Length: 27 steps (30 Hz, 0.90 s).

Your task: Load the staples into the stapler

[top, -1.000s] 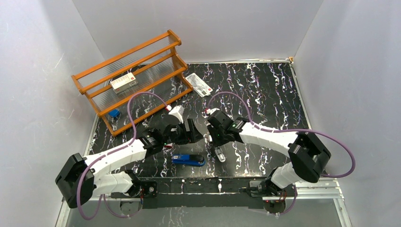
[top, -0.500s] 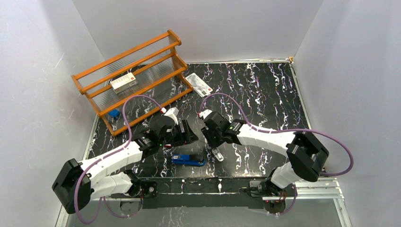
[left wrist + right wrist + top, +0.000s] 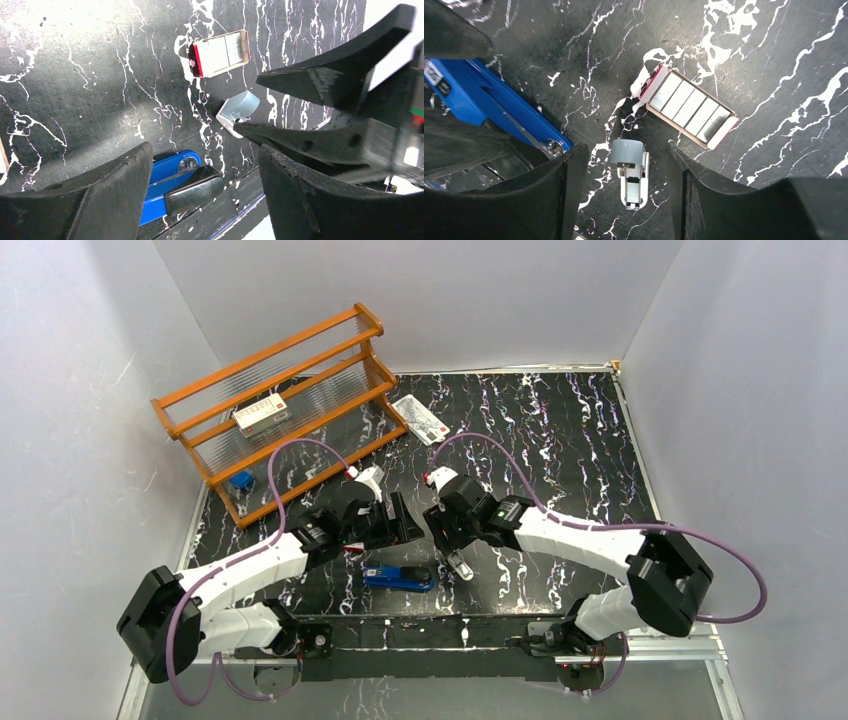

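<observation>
The blue stapler (image 3: 398, 578) lies near the table's front edge, its black end (image 3: 195, 187) showing in the left wrist view. The staples sit as several silvery strips in a pale tray with a red end (image 3: 689, 107), also seen from the left wrist (image 3: 220, 52); the arms hide it from above. A small white-and-grey part (image 3: 630, 172) holding a silvery strip lies flat on the table (image 3: 461, 567). My right gripper (image 3: 626, 150) is open and straddles that part without touching it. My left gripper (image 3: 205, 150) hovers open over the stapler's end, empty.
A wooden rack (image 3: 280, 400) stands at the back left, with a larger red-and-white box (image 3: 262, 415) on a shelf and a small blue item (image 3: 241, 480) low down. A flat white printed packet (image 3: 422, 420) lies beside it. The two grippers are very close together.
My right gripper has opened its jaws and shifted slightly left over the white-and-grey part. The left arm has barely moved.
</observation>
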Available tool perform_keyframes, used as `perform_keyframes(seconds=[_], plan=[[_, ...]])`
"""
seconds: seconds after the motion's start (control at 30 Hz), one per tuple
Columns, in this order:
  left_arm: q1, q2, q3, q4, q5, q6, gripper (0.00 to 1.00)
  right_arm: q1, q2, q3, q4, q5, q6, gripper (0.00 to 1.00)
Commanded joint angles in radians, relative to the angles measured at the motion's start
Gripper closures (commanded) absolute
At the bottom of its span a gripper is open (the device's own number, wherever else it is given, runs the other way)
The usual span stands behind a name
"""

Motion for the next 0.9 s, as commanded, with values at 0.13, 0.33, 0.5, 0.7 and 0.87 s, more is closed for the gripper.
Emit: perform_keyframes(seconds=[0.13, 0.33, 0.5, 0.7, 0.87], plan=[[0.008, 0.054, 0.07, 0.019, 0.046, 0.018, 0.24, 0.004, -0.142, -0.017, 0.048, 0.075, 0.064, 0.28], [0.009, 0.142, 0.144, 0.028, 0.112, 0.082, 0.24, -0.008, -0.245, -0.08, -0.026, 0.109, 0.319, 0.28], [0.009, 0.227, 0.179, 0.121, 0.221, 0.088, 0.25, -0.018, -0.366, -0.119, -0.096, 0.089, 0.553, 0.33], [0.009, 0.311, 0.208, 0.133, 0.266, 0.113, 0.26, -0.029, -0.441, -0.281, -0.056, -0.001, 0.738, 0.58], [0.008, 0.327, 0.199, 0.158, 0.282, 0.128, 0.22, -0.036, -0.484, -0.4, 0.01, -0.076, 0.788, 0.58]])
